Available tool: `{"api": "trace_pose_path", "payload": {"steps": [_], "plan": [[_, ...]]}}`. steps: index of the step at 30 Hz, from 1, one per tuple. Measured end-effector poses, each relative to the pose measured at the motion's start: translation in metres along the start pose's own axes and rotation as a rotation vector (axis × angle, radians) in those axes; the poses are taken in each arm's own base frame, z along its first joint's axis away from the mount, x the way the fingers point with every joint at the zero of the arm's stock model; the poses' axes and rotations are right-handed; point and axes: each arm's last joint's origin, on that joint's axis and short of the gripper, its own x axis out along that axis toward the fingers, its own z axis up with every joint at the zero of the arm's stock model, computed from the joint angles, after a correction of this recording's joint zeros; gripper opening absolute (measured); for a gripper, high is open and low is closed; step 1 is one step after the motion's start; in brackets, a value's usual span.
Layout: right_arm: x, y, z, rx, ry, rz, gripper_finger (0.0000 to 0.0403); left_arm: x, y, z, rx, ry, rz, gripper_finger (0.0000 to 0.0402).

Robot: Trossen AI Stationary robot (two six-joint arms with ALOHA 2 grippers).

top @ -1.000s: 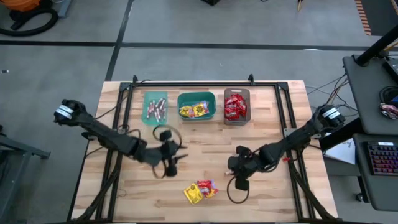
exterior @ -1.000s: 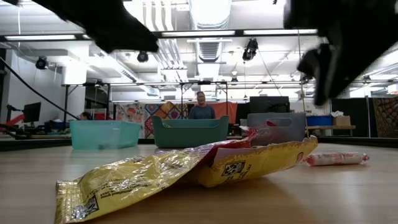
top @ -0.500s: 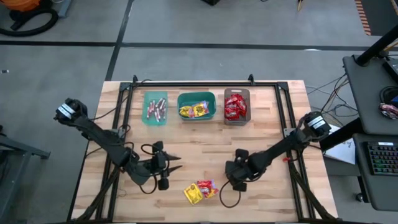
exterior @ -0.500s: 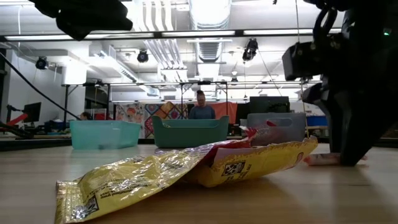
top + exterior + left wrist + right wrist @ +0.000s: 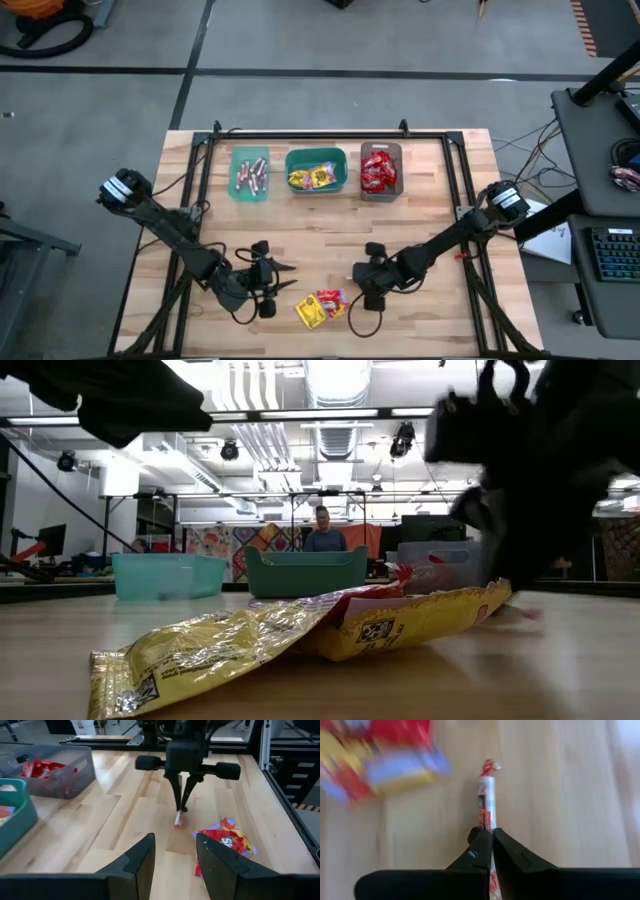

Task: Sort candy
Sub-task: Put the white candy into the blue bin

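Observation:
A thin pinkish-tan stick candy [image 5: 487, 795] is between the fingers of my right gripper [image 5: 488, 836], which is shut on it near the table's middle front [image 5: 366, 287]. Just to its left, a yellow packet [image 5: 308, 313] and a red packet [image 5: 334, 300] lie overlapping on the wood; the low view shows the yellow packet [image 5: 250, 645] close up. My left gripper [image 5: 284, 276] hovers open left of that pile, its fingers pointing toward the right arm, nothing between them. My right gripper pinches the stick between its two fingers, partway along it [image 5: 486, 824]. About half of the stick juts out on each side of the fingertips. The fingers come from above, pointing down [image 5: 181, 800]. The stick [image 5: 178, 820] slants across their tips; whether its lower end touches the table, I cannot tell.
Three bins stand in a row at the table's far side: a light teal one [image 5: 250, 190] with sticks, a teal one [image 5: 316, 186] with yellow packets, a grey-brown one [image 5: 380, 193] with red packets. Bare wood lies between bins and grippers. A person shows far behind in the low view.
My right gripper has come down toward the near edge and the table's left onto the stick, shut on it, and carried it a little leftward toward the packets. My left gripper has moved toward the near edge, staying open.

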Motion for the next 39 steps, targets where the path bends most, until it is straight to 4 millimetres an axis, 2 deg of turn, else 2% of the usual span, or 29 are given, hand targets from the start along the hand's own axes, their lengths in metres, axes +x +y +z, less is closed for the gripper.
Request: {"api": "trace_pose_path", "payload": {"steps": [5, 9, 14, 18, 21, 28, 33, 39], "plan": [[-0.002, 0.005, 0.018, -0.056, -0.216, -0.018, 0.0008, 0.011, -0.009, -0.011, -0.018, -0.018, -0.01, 0.0128], [-0.004, 0.001, 0.029, -0.065, -0.313, -0.061, 0.0008, 0.017, -0.012, -0.019, -0.019, -0.02, -0.009, 0.0127], [-0.008, 0.001, 0.053, -0.091, -0.523, -0.006, 0.0008, 0.024, -0.013, -0.024, -0.026, -0.046, 0.05, 0.0128], [-0.014, 0.003, 0.064, -0.15, -0.637, 0.064, 0.0008, 0.026, -0.012, -0.026, -0.024, -0.052, 0.075, 0.0128], [-0.014, 0.001, 0.065, -0.167, -0.634, 0.061, 0.0008, 0.026, -0.011, -0.027, -0.02, -0.049, 0.078, 0.0128], [-0.004, -0.007, 0.051, -0.17, -0.462, 0.013, 0.0008, 0.028, -0.011, -0.033, 0.015, -0.019, 0.08, 0.0128], [-0.004, -0.007, 0.052, -0.17, -0.466, 0.012, 0.0009, 0.044, -0.013, -0.053, 0.025, -0.007, 0.096, 0.013], [-0.004, -0.007, 0.052, -0.161, -0.469, 0.015, 0.0009, 0.067, -0.015, -0.077, -0.026, -0.037, 0.099, 0.0154]]}}
